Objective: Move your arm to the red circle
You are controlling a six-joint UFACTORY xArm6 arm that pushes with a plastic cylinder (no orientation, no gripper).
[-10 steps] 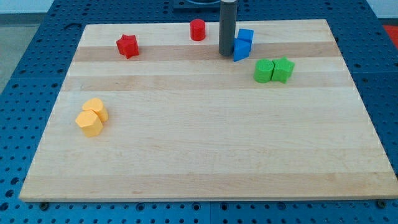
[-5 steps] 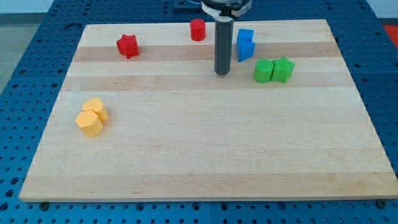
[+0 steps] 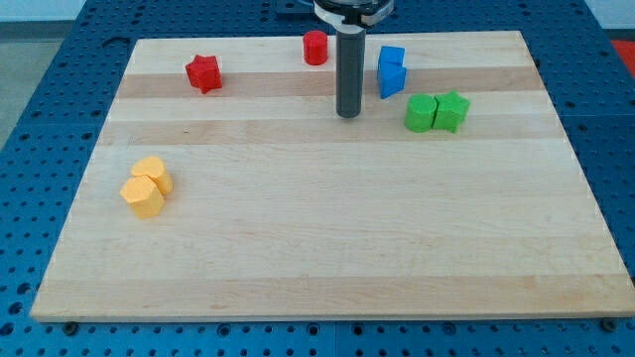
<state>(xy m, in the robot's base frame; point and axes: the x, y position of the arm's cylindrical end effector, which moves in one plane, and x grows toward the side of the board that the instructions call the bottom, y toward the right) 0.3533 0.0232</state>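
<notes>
The red circle (image 3: pixel 316 47) is a short red cylinder near the view's top edge of the wooden board (image 3: pixel 327 258), a little left of centre. My tip (image 3: pixel 347 114) rests on the board below and slightly right of it, about a block's width of bare wood and more apart. The rod rises straight up from the tip and passes just right of the red circle. The tip touches no block.
A red star block (image 3: pixel 203 72) lies at the top left. Two blue blocks (image 3: pixel 390 70) sit right of the rod. Two green blocks (image 3: pixel 437 112) lie further right. Two yellow blocks (image 3: pixel 146 187) lie at the left.
My tip moved away from the blue blocks toward the view's bottom and left, then edged slightly further left. The blocks have not moved in the last half second.
</notes>
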